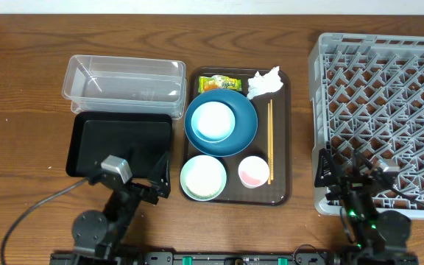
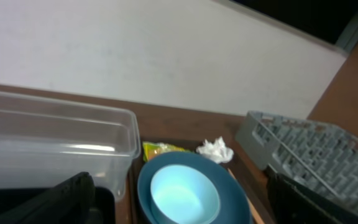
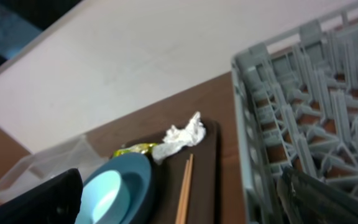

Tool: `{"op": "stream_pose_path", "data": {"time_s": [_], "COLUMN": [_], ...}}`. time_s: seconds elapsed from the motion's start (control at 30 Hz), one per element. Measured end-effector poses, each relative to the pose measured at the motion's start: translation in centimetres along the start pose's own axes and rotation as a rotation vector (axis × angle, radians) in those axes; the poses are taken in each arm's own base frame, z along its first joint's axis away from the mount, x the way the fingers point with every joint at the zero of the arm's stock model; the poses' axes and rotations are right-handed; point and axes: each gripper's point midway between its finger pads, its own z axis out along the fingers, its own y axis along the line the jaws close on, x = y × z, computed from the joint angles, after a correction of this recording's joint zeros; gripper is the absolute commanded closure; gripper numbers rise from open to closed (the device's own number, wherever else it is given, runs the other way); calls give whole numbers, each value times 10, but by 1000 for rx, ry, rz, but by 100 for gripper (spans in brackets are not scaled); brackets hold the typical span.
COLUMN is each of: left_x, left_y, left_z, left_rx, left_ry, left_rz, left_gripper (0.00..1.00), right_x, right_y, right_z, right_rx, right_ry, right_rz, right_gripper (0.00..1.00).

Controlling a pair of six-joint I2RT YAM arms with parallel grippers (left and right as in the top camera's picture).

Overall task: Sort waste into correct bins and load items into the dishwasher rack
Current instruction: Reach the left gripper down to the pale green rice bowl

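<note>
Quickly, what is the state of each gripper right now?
Left gripper: open, holding nothing.
Right gripper: open, holding nothing.

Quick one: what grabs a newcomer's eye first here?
The large deep-blue bowl, with a light-blue bowl nested inside, dominates the dark brown serving tray at centre. To its right the big grey lattice dishwasher rack fills that side; a crumpled white tissue lies at the tray's far right corner.
</note>
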Motion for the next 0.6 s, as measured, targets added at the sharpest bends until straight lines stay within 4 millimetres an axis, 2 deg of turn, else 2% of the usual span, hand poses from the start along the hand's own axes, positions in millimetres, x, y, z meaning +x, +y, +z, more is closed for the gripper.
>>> {"op": "stream_pose_path", "data": {"time_s": [0.1,0.2,0.3,0.4,0.5,0.53,0.6], "left_x": [-9,-5,2,-3,-15,-18,-20], "left_y": [-3,-2,-4,-14,-25,-28,-32], "left_z": [4,12,17,23,30,33,34], "left_rx": [-28,-67,-91,-81,-46,-33,-15], "left_ry": [93,244,424,552,598,603,616], "left_rz": [-24,-62,-113,-160,-185,-190,-201], "left_gripper": [9,9,9,9,9,2,2], "right_x": [-26,-41,-44,-43,-45,-47,-51], "right_y": [21,33,35,34,33,34,36], "right_z": [-12,-18,-16,-11,-5,-4,-2], "right_rx": [-3,26,70,122,162,171,186], "right_ry": [26,102,210,340,439,467,514], "right_rz": [-47,-62,-45,-16,-13,-11,-10], "right_gripper": [1,1,1,1,1,1,1]}}
